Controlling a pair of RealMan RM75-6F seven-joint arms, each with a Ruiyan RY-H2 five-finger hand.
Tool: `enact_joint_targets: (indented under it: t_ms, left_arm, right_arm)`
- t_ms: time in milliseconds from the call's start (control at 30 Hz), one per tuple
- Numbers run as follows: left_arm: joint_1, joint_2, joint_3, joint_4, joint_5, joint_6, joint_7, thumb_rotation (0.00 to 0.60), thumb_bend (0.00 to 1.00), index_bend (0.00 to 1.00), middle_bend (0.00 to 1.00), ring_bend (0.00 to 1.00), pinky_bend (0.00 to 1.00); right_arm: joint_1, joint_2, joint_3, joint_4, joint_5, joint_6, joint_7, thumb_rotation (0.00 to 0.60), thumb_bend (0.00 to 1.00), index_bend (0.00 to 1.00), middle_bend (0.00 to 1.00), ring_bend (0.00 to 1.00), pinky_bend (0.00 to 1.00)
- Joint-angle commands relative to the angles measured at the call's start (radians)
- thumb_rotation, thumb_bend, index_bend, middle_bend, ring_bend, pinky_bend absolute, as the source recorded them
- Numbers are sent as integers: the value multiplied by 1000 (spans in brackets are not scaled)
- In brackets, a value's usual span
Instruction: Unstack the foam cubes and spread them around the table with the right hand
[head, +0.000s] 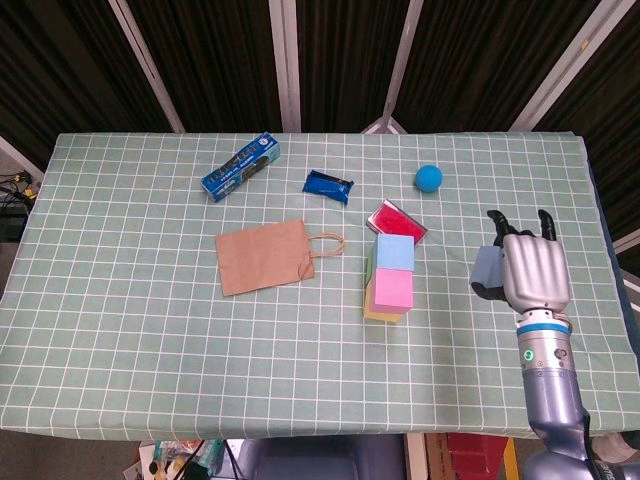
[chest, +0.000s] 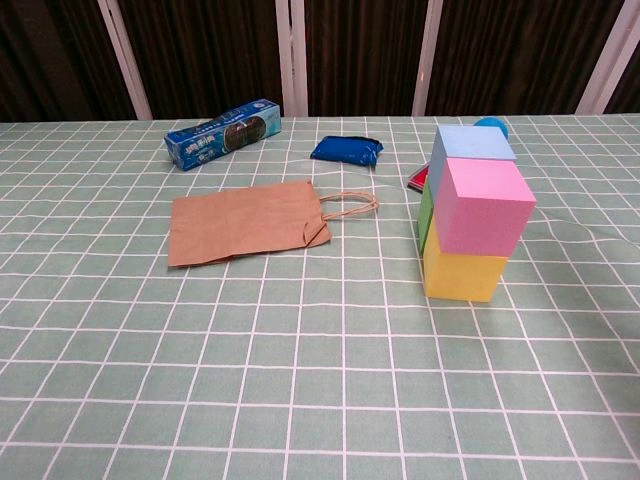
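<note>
Right hand (head: 535, 272) carrying a grey-blue foam cube (head: 486, 271), well to the right of the remaining foam stack (chest: 470, 215), above the checked surface (head: 150, 300). The fingers are wrapped around the cube from above, dark tips showing past its far edge; the cube's left face projects beside the palm. The cube is clear of the cloth, and the chest view shows neither hand nor cube.

Progress, as judged: one cube is off the stack but not yet released. The stack keeps a pink cube (chest: 483, 206) on a yellow cube (chest: 465, 274) in front, with a light-blue cube (chest: 470, 142) on a green cube (chest: 426, 212) behind. These four remain to be lifted and spread.

Left of the stack lie a brown paper bag (head: 264, 256), a blue box (head: 240, 168) and a dark-blue packet (head: 329, 185); just behind it, a red flat item (head: 398, 219) and a blue ball (head: 429, 178). The left hand appears in neither view.
</note>
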Motion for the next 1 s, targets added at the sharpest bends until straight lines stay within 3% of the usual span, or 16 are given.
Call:
enact_joint_targets:
  t_ms: [33,300,500,833,1000]
  left_arm:
    - [-4,2,-4,-3,-12,-8,-3,600,305,109,0,0,18]
    - [-3,1,-3,-5,-9,-6,5,600,305,108,0,0,18]
    - [-1,3,-4,-3,-8,1,-4,600,305,107,0,0,18]
    - [2,7,-5,3,-6,8,-22,600,321,123,0,0,18]
    - [5,0,-10,25,17,42,-44,600,327,138,0,0,18]
  right_arm:
    - [-67,31,-45,71,-29,-124,98,600,170,181,426,472,61]
    - [-103,-59,-78,280,-51,-253,183,600,170,181,426,467,41]
    - [-109,-112,-94,360,-40,-307,189,600,169,136,381,390,0]
    - [-115,-166,-113,379,-84,-346,179,600,170,22,170,193,0]
    - [-92,-105,-104,331,-54,-383,145,600,170,0,125,139,0]
